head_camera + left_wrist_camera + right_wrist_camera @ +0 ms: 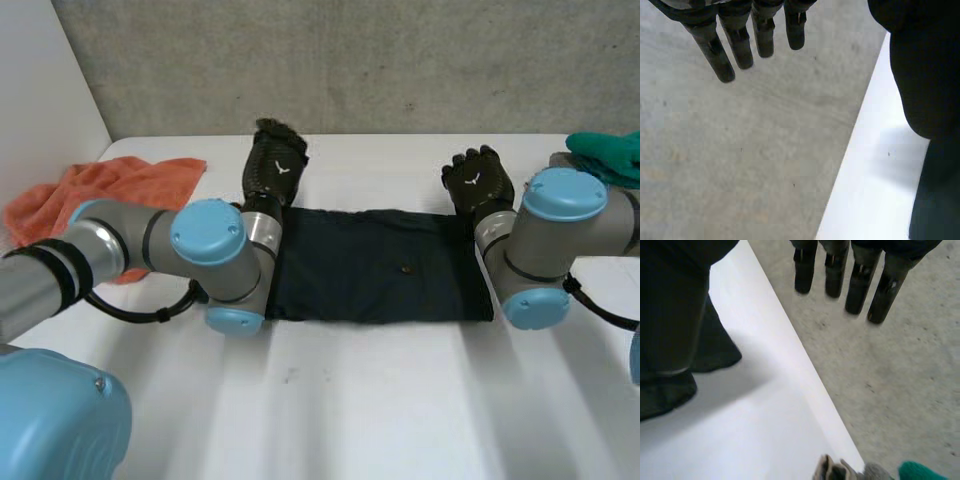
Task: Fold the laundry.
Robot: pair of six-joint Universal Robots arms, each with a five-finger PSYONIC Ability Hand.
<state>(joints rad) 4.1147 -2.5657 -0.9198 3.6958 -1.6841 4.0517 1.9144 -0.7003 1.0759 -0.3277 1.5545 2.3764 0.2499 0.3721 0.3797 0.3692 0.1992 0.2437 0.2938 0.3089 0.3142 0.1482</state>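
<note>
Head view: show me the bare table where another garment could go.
Widest: the near table in front of the dark garment. Smaller: the far strip between left hand and right hand. Crowded: orange towel, teal cloth corners.

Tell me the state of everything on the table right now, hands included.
dark cloth: spread flat, a neat rectangle between the arms.
orange towel: crumpled, at the table's far left.
green cloth: bunched, at the right edge.
left hand: open, fingers straight, holding nothing.
right hand: open, fingers straight, holding nothing.
</note>
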